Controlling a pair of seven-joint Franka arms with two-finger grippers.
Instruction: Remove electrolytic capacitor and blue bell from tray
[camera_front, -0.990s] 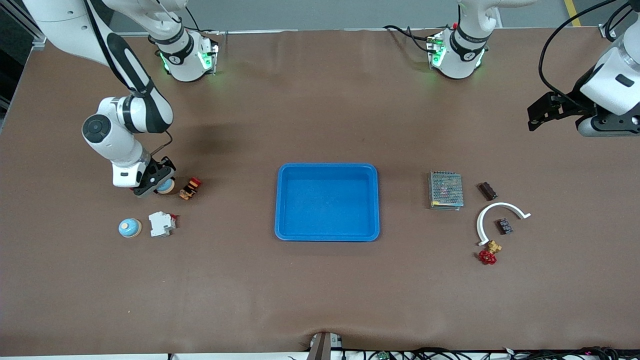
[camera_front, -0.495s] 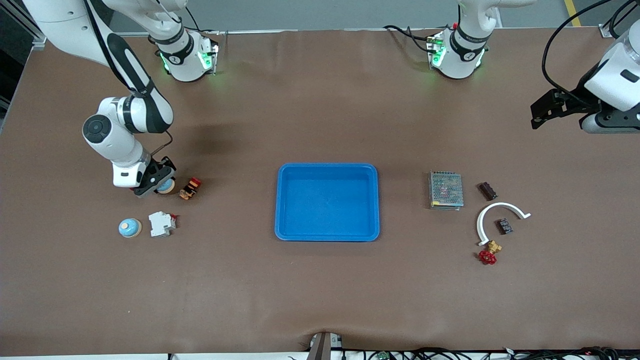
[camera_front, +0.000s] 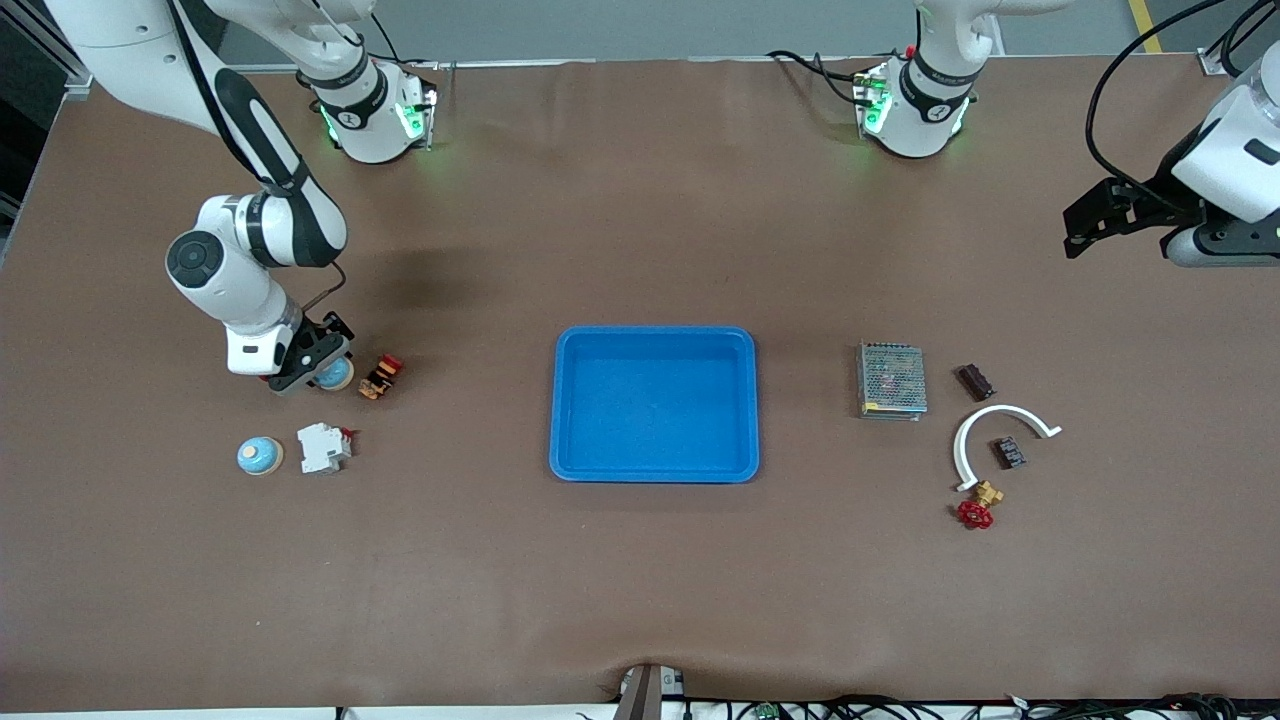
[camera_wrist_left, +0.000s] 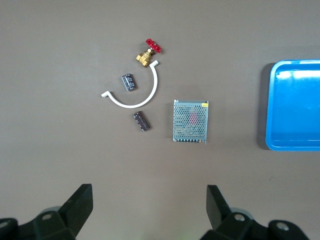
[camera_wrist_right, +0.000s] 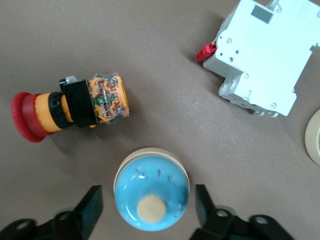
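Note:
A blue bell (camera_front: 335, 374) with a cream button stands on the table toward the right arm's end. My right gripper (camera_front: 318, 372) is down around it. In the right wrist view the bell (camera_wrist_right: 151, 195) sits between the open fingers (camera_wrist_right: 91, 206) with a gap on each side, and the gripper (camera_wrist_right: 149, 207) does not touch it. A second blue bell (camera_front: 260, 456) stands nearer the front camera. Two small dark capacitors (camera_front: 975, 381) (camera_front: 1009, 453) lie toward the left arm's end, also in the left wrist view (camera_wrist_left: 141, 121) (camera_wrist_left: 129, 82). My left gripper (camera_front: 1072, 228) (camera_wrist_left: 148, 200) hangs open and empty above the table.
A blue tray (camera_front: 654, 473) sits mid-table. A red and orange push-button (camera_front: 380, 376) and a white breaker (camera_front: 323, 447) lie close to the bells. A metal mesh box (camera_front: 891, 379), a white arc (camera_front: 985, 422) and a red-handled brass valve (camera_front: 978, 507) lie by the capacitors.
My left arm has drifted a little toward its own end of the table. My right gripper has stayed around the bell, almost still.

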